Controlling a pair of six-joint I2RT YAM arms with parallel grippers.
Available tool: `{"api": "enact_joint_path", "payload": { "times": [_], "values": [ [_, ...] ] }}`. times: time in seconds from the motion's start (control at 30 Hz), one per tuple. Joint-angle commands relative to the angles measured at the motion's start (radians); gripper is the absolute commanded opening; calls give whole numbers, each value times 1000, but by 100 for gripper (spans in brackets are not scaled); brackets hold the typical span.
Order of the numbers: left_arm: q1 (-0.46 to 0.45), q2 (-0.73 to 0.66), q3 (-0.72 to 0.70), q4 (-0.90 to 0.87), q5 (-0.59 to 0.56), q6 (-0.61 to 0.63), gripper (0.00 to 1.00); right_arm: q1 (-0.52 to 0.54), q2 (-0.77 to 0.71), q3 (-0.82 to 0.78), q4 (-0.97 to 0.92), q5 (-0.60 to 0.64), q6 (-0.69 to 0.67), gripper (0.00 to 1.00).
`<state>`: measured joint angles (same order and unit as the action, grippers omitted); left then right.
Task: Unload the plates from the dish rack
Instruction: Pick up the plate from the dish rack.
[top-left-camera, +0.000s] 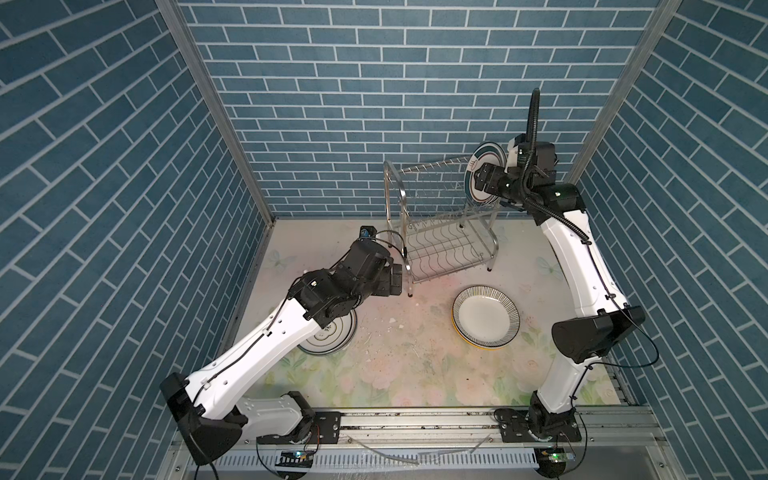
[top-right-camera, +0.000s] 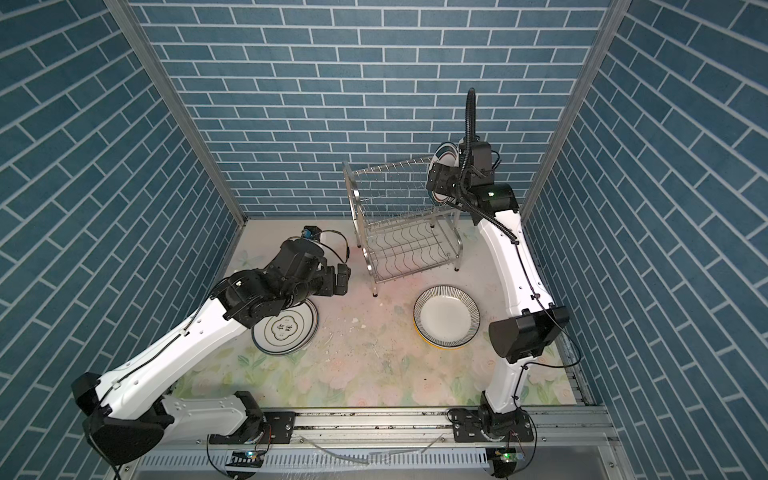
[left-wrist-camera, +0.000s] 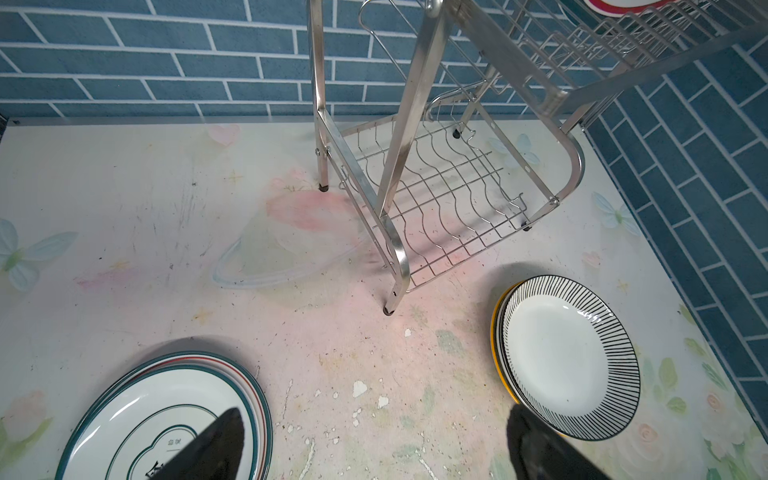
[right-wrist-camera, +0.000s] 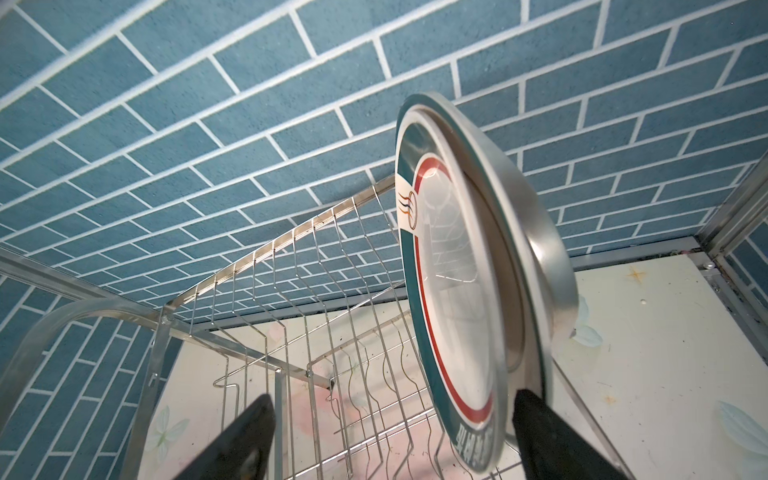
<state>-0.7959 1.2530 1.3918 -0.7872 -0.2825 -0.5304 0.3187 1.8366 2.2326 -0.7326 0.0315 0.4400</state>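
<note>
The dish rack (top-left-camera: 440, 232) stands at the back of the table. Two plates stand upright at the right end of its top tier: a green-banded, red-lined plate (right-wrist-camera: 453, 291) and another plate (right-wrist-camera: 536, 232) behind it. My right gripper (right-wrist-camera: 395, 436) is open at that end. The front plate's lower rim sits between its jaws, close to one finger (right-wrist-camera: 540, 432), unpinched. On the table lie a black-striped plate (top-left-camera: 486, 316) atop a yellow-edged one, and a green-banded stack (top-right-camera: 286, 328). My left gripper (left-wrist-camera: 376, 449) hangs open and empty above the table between these stacks.
The rack's wavy-wire lower shelf (left-wrist-camera: 449, 199) holds nothing. Blue brick walls close in the back and both sides. The right arm (top-left-camera: 582, 266) runs along the right wall. The left arm (top-left-camera: 266, 336) covers part of the green-banded stack in a top view.
</note>
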Motion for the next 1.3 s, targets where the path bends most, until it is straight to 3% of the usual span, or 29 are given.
{"api": "enact_joint_path", "payload": {
  "times": [0.0, 0.43, 0.53, 0.83, 1.1, 1.27],
  "values": [
    [10, -8, -14, 11, 6, -3, 99, -4, 12, 44, 4, 13, -32, 89],
    [16, -22, -36, 23, 13, -3, 99, -6, 36, 40, 40, -21, -42, 86],
    [18, -27, -44, 28, 17, -4, 99, -6, 38, 33, 50, -15, -47, 82],
    [20, -38, -59, 39, 27, -8, 99, -6, 38, 1, 79, 41, -74, 58],
    [24, -36, -64, 45, 36, -11, 99, -6, 71, -4, 94, 44, -101, 44],
    [26, -40, -72, 49, 39, -13, 99, -6, 90, -4, 105, 36, -104, 41]
  ]
}}
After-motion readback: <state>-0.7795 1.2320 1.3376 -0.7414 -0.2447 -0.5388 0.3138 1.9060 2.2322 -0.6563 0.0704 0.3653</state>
